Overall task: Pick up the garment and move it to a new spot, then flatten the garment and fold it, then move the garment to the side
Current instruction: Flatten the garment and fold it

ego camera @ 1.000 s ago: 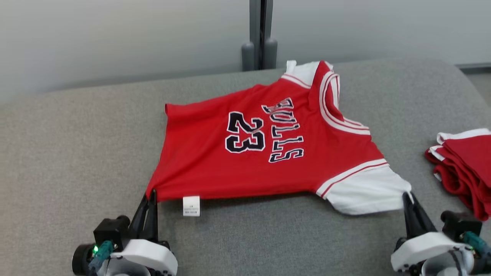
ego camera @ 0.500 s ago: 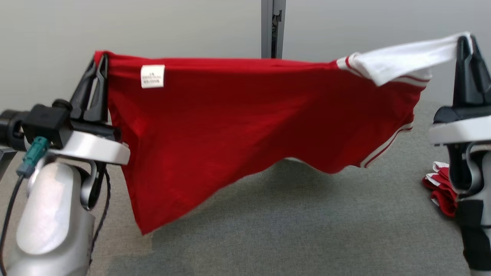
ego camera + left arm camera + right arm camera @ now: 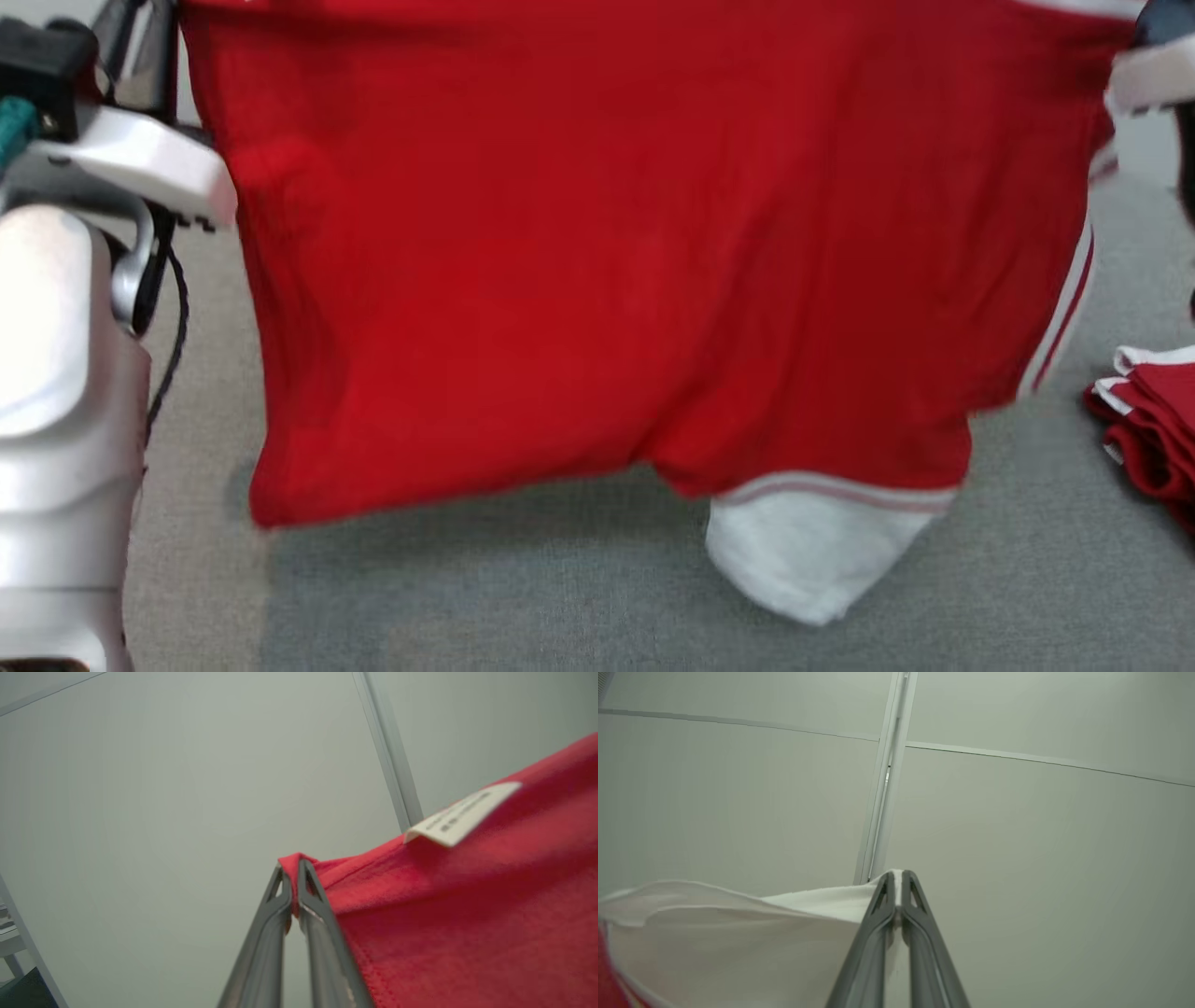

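Note:
The garment [image 3: 635, 280], a red jersey with white sleeves, hangs spread in the air above the grey padded surface [image 3: 579, 597], its plain red side toward the head camera. One white sleeve [image 3: 812, 551] dangles at the bottom. My left gripper [image 3: 293, 868] is shut on the red hem corner [image 3: 292, 861], beside a white label [image 3: 460, 812]. My right gripper [image 3: 897, 877] is shut on the edge of the other white sleeve [image 3: 738, 933]. In the head view both fingertips are cut off at the top corners, and the left forearm [image 3: 56, 420] stands at the left.
A stack of folded red-and-white garments [image 3: 1153, 420] lies at the right edge of the grey surface. A pale wall with a vertical metal strip [image 3: 885, 779] rises behind.
Both grippers have lifted the jersey off the surface, where it lay flat, and raised it high; it now hangs as a curtain. The head view has shifted upward as well.

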You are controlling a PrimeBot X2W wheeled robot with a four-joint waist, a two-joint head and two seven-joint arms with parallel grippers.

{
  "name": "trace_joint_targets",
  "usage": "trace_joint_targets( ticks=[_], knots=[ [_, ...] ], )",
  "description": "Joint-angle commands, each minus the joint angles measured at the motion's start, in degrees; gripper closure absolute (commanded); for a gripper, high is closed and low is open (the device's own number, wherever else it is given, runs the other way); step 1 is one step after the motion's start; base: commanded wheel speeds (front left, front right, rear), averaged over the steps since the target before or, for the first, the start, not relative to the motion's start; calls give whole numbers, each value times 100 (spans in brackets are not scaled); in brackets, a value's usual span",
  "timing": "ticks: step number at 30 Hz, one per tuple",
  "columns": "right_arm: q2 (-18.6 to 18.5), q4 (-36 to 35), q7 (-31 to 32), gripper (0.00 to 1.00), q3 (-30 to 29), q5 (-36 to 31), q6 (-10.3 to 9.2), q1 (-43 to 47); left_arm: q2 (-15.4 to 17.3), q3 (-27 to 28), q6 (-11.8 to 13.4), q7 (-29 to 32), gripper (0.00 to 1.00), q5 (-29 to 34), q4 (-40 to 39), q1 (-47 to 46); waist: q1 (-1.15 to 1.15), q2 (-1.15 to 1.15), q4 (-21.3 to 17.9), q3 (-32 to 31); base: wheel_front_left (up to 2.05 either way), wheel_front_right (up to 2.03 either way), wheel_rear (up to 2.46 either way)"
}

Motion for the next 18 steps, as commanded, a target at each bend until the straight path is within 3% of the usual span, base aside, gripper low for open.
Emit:
trace_joint_targets(
  ticks=[1,4,10,14,18],
  knots=[
    [-113,205,-15,100,-35,-150,-4,-438,23,4,114,-87,100,80,120,-435,0,0,78,885,0,0,0],
    [-264,666,-40,100,-107,-491,-5,-1406,16,-53,301,-237,100,241,572,-1272,0,0,127,1313,0,0,0],
    [-183,1005,-54,100,-551,-817,-8,-2588,47,-149,479,-437,100,410,1002,-2463,0,0,98,1678,0,0,0],
    [-125,964,-55,100,-526,-843,-8,-2376,74,-102,531,-470,100,317,1211,-2506,0,0,19,1746,0,0,0],
    [-41,890,-57,100,-349,-578,-10,-1437,-24,15,584,-475,100,92,1340,-1737,0,0,-52,1801,0,0,0]
  ],
)
